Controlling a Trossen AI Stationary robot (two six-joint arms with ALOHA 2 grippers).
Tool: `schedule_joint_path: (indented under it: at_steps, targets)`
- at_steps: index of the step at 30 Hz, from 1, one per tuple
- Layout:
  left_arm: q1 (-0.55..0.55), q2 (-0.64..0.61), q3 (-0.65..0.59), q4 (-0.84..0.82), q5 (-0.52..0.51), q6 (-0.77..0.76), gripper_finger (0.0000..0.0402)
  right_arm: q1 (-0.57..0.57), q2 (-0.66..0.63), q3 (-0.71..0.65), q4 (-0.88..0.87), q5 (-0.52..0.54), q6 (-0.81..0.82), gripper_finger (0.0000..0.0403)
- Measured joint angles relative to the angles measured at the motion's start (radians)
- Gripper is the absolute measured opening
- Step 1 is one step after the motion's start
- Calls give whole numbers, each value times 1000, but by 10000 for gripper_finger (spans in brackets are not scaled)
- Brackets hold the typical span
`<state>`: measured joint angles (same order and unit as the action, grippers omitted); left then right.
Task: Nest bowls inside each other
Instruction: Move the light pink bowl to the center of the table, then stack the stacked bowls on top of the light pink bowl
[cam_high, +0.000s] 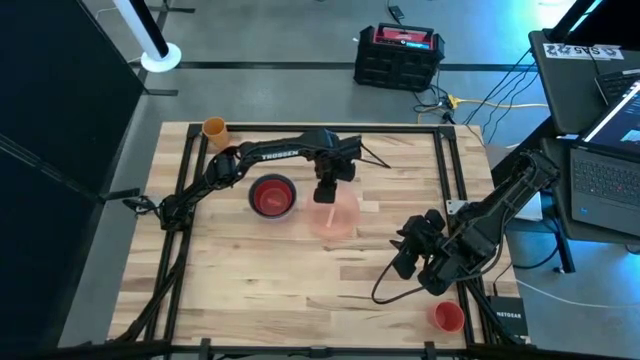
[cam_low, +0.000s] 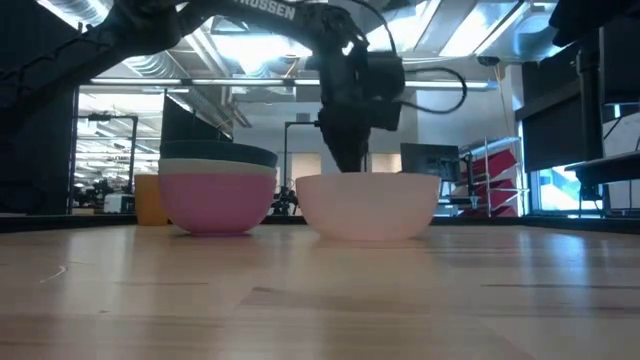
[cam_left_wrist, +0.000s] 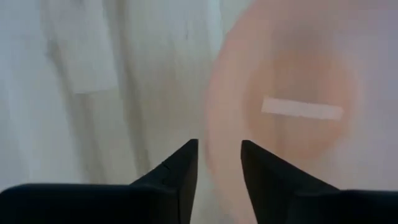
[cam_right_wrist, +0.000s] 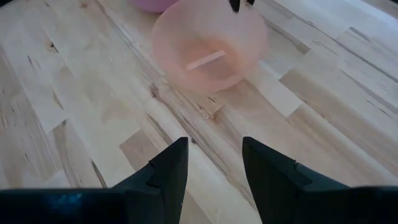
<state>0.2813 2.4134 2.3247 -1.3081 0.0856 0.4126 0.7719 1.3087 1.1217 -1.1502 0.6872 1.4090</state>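
A translucent pale-pink bowl (cam_high: 336, 214) (cam_low: 368, 206) stands upright on its base at the table's middle. My left gripper (cam_high: 325, 193) (cam_left_wrist: 219, 155) points down over its far-left rim, open, with one finger on either side of the rim. To its left stands a nested stack (cam_high: 272, 195): a red bowl inside a dark blue one, over white and opaque pink bowls (cam_low: 218, 200). My right gripper (cam_high: 406, 258) (cam_right_wrist: 214, 149) hangs open above the table's right part, with nothing between its fingers.
A small orange cup (cam_high: 215, 128) stands at the far left corner and a small red cup (cam_high: 447, 316) near the front right corner. Bare wood lies between the pale bowl and the near edge. A black frame (cam_high: 445, 160) runs along the table's sides.
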Motion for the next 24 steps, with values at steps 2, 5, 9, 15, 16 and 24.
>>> schedule_joint_path:
  at_steps: [2, 5, 9, 15, 16, 24]
  targets:
    - [0, -21, 32, -53, -3, 12, 116, 0, 0, 0, -2, 0, 0, 140]
    - [-3, -114, -8, -100, -13, 41, 117, 0, 0, 0, -4, 0, 0, 140]
    - [12, -211, -86, -139, -18, 105, 117, 0, 0, 0, -1, 10, -10, 140]
    - [38, -352, -219, -184, -23, 208, 117, 1, 0, 0, 4, 29, -29, 140]
    - [42, -376, -242, -191, -24, 225, 117, 1, 0, 0, 5, 33, -32, 140]
    - [78, -550, -430, -229, -30, 376, 117, 1, 0, 0, 17, 63, -59, 140]
